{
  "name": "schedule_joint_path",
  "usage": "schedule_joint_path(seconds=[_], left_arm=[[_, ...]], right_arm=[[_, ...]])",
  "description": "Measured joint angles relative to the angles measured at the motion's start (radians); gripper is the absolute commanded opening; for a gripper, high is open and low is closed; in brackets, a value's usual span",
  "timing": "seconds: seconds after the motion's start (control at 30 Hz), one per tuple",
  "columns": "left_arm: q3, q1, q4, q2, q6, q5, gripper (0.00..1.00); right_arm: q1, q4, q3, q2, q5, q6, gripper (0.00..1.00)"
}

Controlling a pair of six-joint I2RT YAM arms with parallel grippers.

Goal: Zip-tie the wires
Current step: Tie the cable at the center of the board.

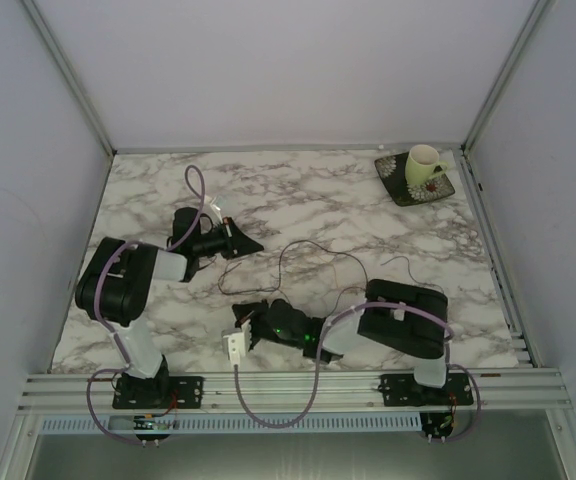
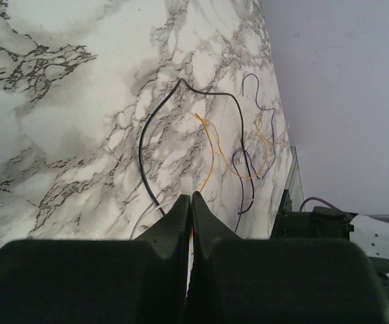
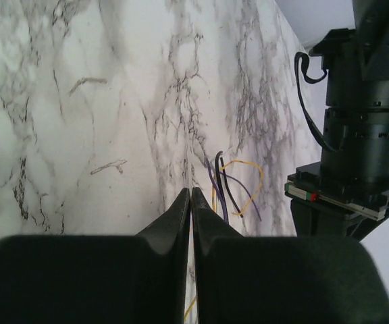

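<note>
You had the wires (image 1: 308, 244) mid-table (image 1: 168, 330); left gripper (image 1: 258, 245) just left of them, right gripper (image 1: 246, 318) before-left, cup (image 1: 424, 164) on mat (image 1: 400, 190) far behind-right.

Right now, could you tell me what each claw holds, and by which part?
The left claw pinches a white strip by its end. The right claw is shut; whether on the wires is unclear.

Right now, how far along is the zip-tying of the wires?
Nothing looks done: the wires lie loose on the table, no tie around them. In hand: the left gripper, jaws shut, seems to pinch a white strip, possibly the zip tie; the right gripper is shut near the wire ends, holding nothing visible. Remaining: bundle, wrap, cinch.
</note>
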Motion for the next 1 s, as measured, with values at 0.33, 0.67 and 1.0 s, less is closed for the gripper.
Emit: schedule_joint_path(seconds=[0.33, 0.67, 1.0], left_arm=[[-0.068, -0.006, 0.047, -0.073, 0.018, -0.005, 0.0], [-0.153, -0.01, 0.172, -0.128, 0.011, -0.03, 0.0], [-0.202, -0.01, 0.26, -0.131, -0.003, -0.054, 0.0]], right_arm=[[-0.1, -0.185, 0.031, -0.092, -0.228, 0.282, 0.0], [-0.23, -0.262, 0.055, -0.126, -0.407, 0.52, 0.0], [-0.334, -0.235, 0.052, -0.18, -0.452, 0.778, 0.0]])
